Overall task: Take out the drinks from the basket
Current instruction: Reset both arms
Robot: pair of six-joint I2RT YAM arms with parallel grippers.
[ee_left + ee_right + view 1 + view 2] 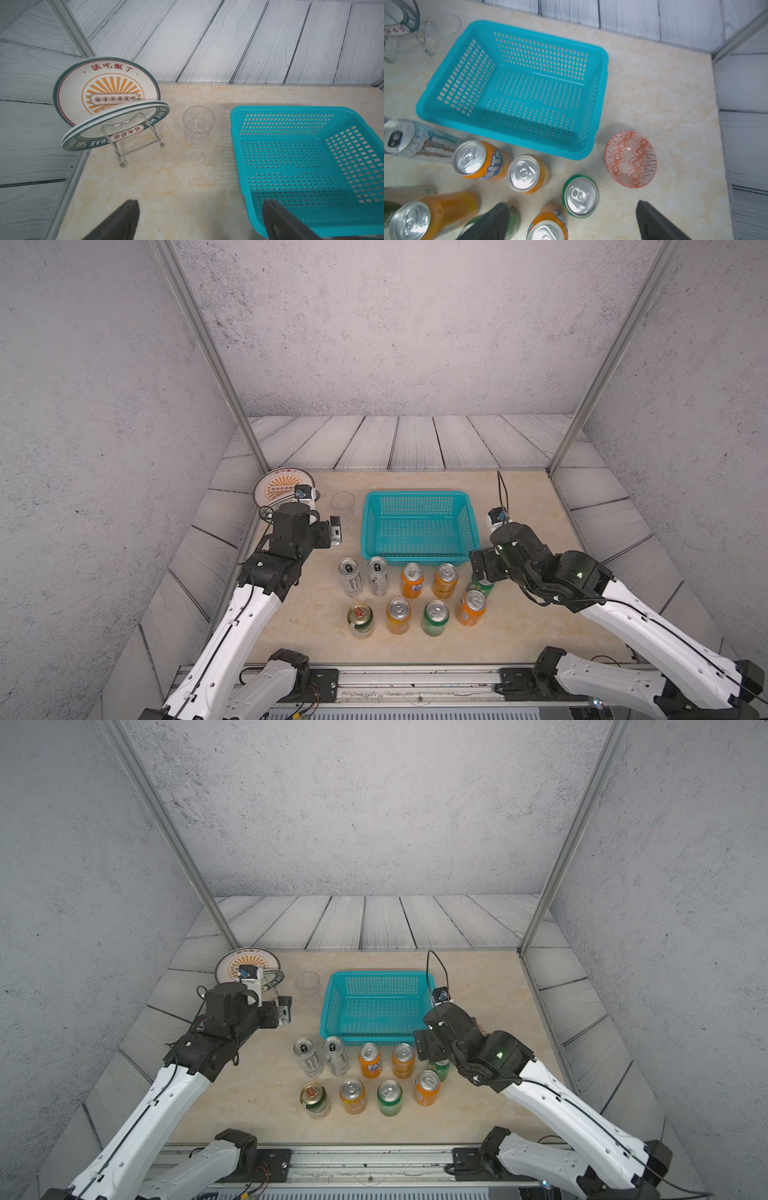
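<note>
The basket (415,494) is empty; all nine cans (412,580) stand upright on the bench (540,614) just before it. The right end effector (571,205), jaws wide, holding nothing, hovers above the back-row green can (580,196), which both top views mostly hide beneath it. The left end effector (200,207), open and empty, is farther off.

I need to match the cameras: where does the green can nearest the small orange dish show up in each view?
In a top view: green can at the right end of the cans' back row, partly under the right arm.
In a top view: same spot.
Left wrist: not in it.
Right wrist: upright, between the orange dish and the orange cans.
Shared landmark: turquoise basket.
</note>
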